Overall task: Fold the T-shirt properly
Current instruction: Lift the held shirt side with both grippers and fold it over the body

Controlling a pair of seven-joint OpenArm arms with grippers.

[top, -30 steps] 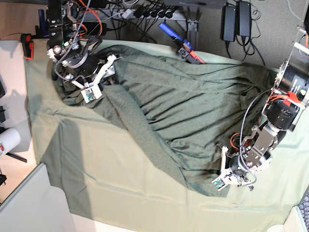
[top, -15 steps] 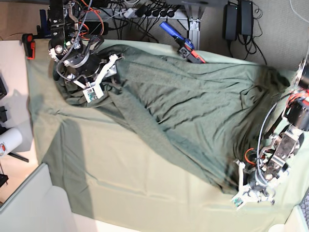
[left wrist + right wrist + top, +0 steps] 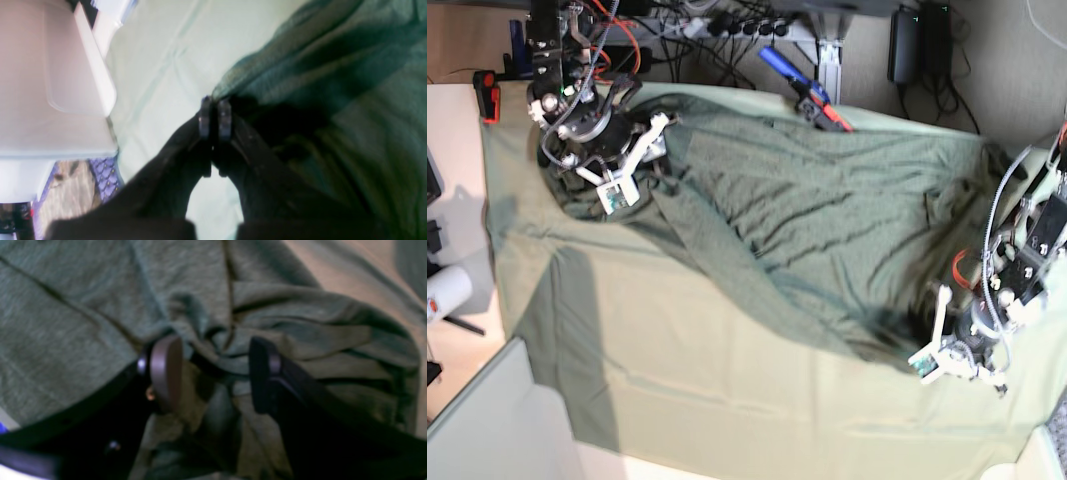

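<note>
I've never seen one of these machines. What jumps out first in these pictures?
A big olive T-shirt sprawls wrinkled across the pale green table cloth. The left hand pinches its edge shut at the table's near right, while the right hand stands open over bunched fabric at the far left.

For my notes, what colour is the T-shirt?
Dark heathered olive green T-shirt, clearest in the base view.

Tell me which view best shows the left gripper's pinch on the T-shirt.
Left wrist: the left gripper is shut on the T-shirt edge. Base shows it small at the hem; right wrist misses it.
</note>
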